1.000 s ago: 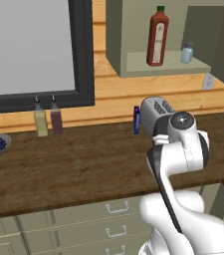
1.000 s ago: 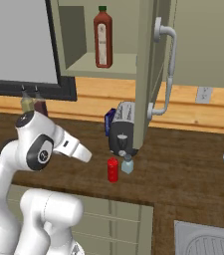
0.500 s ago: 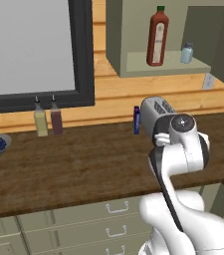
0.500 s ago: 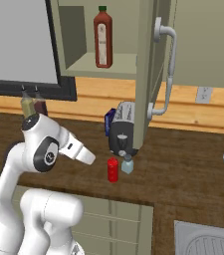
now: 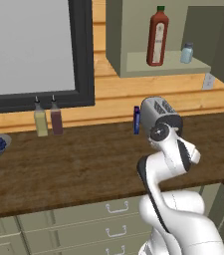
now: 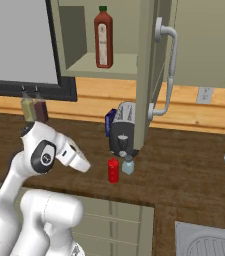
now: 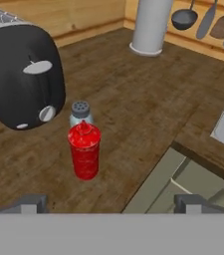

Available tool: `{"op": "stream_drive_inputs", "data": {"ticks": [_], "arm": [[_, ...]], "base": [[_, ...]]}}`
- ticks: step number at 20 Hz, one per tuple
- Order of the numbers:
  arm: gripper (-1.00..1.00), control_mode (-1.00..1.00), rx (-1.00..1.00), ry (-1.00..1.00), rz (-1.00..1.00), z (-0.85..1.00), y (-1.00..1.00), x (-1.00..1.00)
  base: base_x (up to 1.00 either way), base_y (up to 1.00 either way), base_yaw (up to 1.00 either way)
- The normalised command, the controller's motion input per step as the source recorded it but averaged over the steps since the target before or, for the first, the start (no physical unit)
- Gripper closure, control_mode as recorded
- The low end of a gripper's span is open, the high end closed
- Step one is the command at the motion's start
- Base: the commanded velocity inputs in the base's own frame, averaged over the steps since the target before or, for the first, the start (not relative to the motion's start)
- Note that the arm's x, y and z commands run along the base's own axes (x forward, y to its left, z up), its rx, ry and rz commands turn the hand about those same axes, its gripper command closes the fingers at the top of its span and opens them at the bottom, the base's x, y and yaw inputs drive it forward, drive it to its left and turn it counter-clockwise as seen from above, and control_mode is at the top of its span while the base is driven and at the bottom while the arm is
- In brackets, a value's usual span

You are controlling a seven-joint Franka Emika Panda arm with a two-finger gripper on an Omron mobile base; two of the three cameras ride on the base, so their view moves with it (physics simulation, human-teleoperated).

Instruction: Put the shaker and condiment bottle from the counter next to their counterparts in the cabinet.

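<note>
End effector (image 7: 111, 204) agape, condiment bottle (image 7: 84, 151) perhaps just beyond.

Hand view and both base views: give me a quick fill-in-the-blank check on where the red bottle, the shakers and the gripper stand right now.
1. The condiment bottle stands on the ____.
2. The shaker beside it stands in front of the dark ____.
3. On the cabinet shelf, the second shaker stands beside a tall bottle with a ____ cap.
4. The gripper fingers are ____, holding nothing.

Missing words: counter; toaster; green; open
</note>
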Motion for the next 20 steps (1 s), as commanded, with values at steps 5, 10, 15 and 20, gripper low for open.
{"op": "stream_drive_inputs", "data": {"ticks": [5,10,15,20], "arm": [[-1.0,-1.0,-0.06,-0.09,-0.05,-0.21,0.0,-0.03],[-1.0,-1.0,-0.14,-0.19,0.0,-0.54,0.0,0.04],[-1.0,-1.0,-0.11,-0.23,0.0,-0.58,-0.01,0.07],[-1.0,-1.0,-0.02,-0.07,0.0,-0.44,-0.17,-0.01]], "base": [[0.0,0.0,0.0],[0.0,0.0,0.0],[0.0,0.0,0.0],[0.0,0.0,0.0]]}}
